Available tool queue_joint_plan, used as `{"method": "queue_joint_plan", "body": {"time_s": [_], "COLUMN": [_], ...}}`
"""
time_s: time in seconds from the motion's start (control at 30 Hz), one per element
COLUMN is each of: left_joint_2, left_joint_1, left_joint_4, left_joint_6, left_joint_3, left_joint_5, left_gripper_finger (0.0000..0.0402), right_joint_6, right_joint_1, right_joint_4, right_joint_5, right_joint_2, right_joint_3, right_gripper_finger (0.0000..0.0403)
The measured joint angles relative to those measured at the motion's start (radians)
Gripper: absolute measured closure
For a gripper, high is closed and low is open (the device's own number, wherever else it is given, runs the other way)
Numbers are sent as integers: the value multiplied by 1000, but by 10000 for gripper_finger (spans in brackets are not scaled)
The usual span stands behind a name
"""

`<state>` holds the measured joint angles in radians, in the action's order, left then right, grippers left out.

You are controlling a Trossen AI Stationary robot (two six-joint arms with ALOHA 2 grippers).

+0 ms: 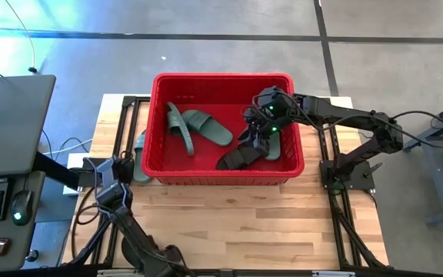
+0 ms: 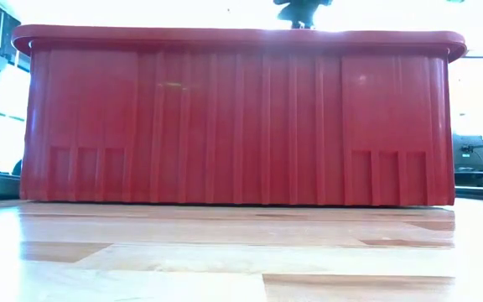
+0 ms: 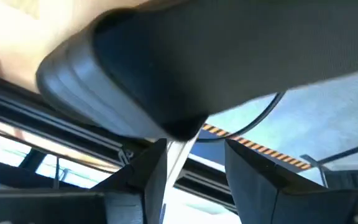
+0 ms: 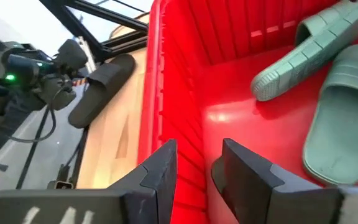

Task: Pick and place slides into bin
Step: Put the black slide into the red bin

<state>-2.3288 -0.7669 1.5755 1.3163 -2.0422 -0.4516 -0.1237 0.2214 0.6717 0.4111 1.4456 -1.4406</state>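
The right pincer hangs over the right half of the bin, a rectangular red plastic crate with vertically ribbed walls and a rolled rim, standing on the pale wooden plank desk. Its two dark, angular fingers stand apart with nothing between them, released, in the right wrist view. Directly beneath and just beside this pincer lie one black slide and one green slide, matte foam, overlapping against the bin's right wall. Well to its left, on the bin floor, lie two dull green slides with wide ribbed straps and rounded toes, one tilted on edge against the other. The left pincer sits outside the bin, well in front of it, over the desk's edge. A further green slide lies against the bin's outer left wall; in the left wrist view a smooth dark slide with a ridged sole edge fills the frame immediately above the fingers. Whether that pincer grasps it cannot be told.
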Motion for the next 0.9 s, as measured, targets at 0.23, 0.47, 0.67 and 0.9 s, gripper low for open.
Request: {"method": "queue_joint_plan", "body": {"time_s": [0.23, 0.47, 0.67, 0.9], "left_joint_2": [-16, -16, -16, -17], "left_joint_1": [-1, 1, 1, 11], "left_joint_4": [-4, -6, 0, 2], "left_joint_6": [-8, 32, 23, -54], "left_joint_3": [87, 150, 224, 171], "left_joint_5": [-87, -69, -53, -32], "left_gripper_finger": [255, 257, 276, 389], "right_joint_6": [-10, -10, -11, -44], "right_joint_1": [0, 0, 0, 0], "right_joint_4": [5, 5, 3, 0], "right_joint_5": [-9, -9, -8, -20], "right_joint_2": [0, 0, 0, 0], "right_joint_3": [0, 0, 0, 0], "right_gripper_finger": [284, 284, 284, 284]}}
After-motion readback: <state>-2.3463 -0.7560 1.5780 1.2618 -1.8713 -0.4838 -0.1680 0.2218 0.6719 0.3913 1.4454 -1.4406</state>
